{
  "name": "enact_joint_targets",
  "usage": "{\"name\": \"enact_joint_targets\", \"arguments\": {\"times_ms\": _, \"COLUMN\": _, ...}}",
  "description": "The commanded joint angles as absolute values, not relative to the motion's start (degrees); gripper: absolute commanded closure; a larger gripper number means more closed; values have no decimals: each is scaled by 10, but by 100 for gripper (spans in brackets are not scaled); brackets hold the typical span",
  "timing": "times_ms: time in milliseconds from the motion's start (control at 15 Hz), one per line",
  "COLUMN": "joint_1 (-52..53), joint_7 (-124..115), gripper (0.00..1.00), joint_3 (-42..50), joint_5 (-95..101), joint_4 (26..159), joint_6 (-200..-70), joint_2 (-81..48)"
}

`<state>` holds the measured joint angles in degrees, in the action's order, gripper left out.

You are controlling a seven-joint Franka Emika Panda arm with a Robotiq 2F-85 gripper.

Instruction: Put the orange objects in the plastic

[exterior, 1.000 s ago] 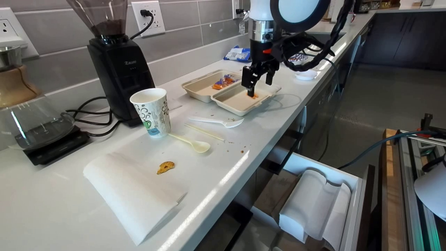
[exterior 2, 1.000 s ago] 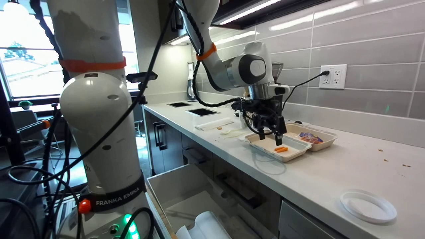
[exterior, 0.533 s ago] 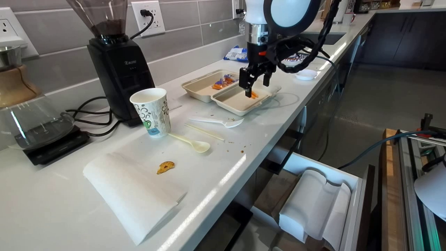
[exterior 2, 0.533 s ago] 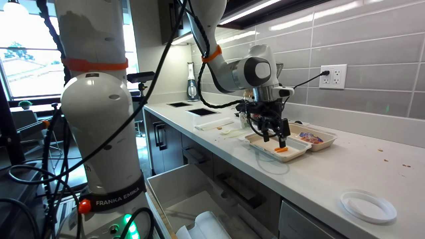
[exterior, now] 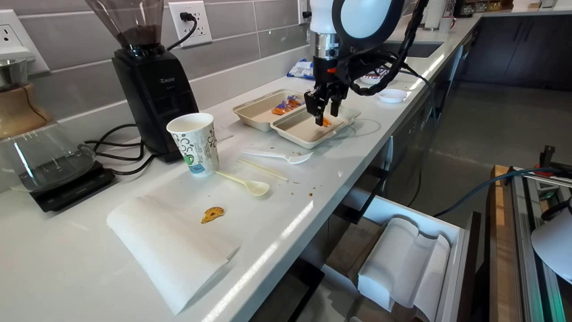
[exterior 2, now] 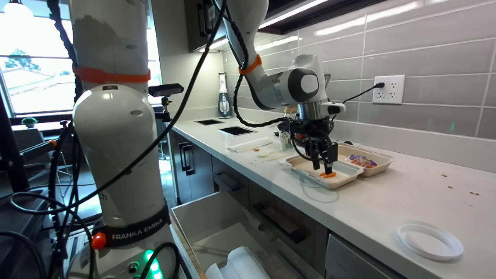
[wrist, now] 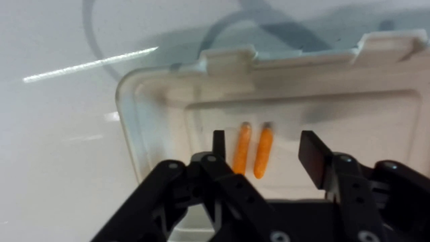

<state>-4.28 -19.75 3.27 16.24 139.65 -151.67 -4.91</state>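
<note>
So the hand (wrist: 263, 141) is low over the tabbed compartment of the takeout box (wrist: 366, 131), fingers spread apart, and in the wrist view the 2 orange sticks (wrist: 264, 153) show up right in the gap between them. Those sticks lie on the box's floor, nearly parallel, with a bit of bare floor between, and the end of 1 is partly hidden behind a finger from that angle. Honestly can't tell if a fingertip is touching the box. The plastic bag (exterior 2: 362, 161), purple print and orange stuff showing, sits in the box's other compartment. On the counter (exterior: 67, 259) just beside the box there's a white fork (exterior: 279, 156), then farther from the box a thin pale utensil (exterior: 262, 169), a yellowish spoon (exterior: 253, 185) and a paper cup (exterior: 196, 145) standing upright. Beyond those, well apart from the box, you get a chip-looking piece (exterior: 212, 214) and a folded white sheet (exterior: 172, 250). Opposite side of the box, also well apart: a round white lid (exterior: 393, 95).
</note>
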Motion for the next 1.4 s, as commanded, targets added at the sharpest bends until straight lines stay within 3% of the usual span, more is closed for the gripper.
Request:
{"name": "enact_joint_targets", "arguments": {"times_ms": 0, "joint_1": -32, "joint_7": -218, "gripper": 52, "joint_3": 48, "joint_5": 177, "joint_4": 1391, "joint_6": -1528, "joint_2": -62}}
{"name": "enact_joint_targets", "arguments": {"times_ms": 267, "joint_1": -31, "joint_7": -227, "gripper": 41, "joint_3": 55, "joint_5": 179, "joint_4": 1390, "joint_6": -1530, "joint_2": -63}}
{"name": "enact_joint_targets", "arguments": {"times_ms": 867, "joint_1": -31, "joint_7": -238, "gripper": 58, "joint_3": 63, "joint_5": 178, "joint_4": 1393, "joint_6": -1534, "joint_2": -64}}
{"name": "enact_joint_targets", "arguments": {"times_ms": 1333, "joint_1": -30, "joint_7": -236, "gripper": 56, "joint_3": 64, "joint_5": 174, "joint_4": 1391, "joint_6": -1535, "joint_2": -65}}
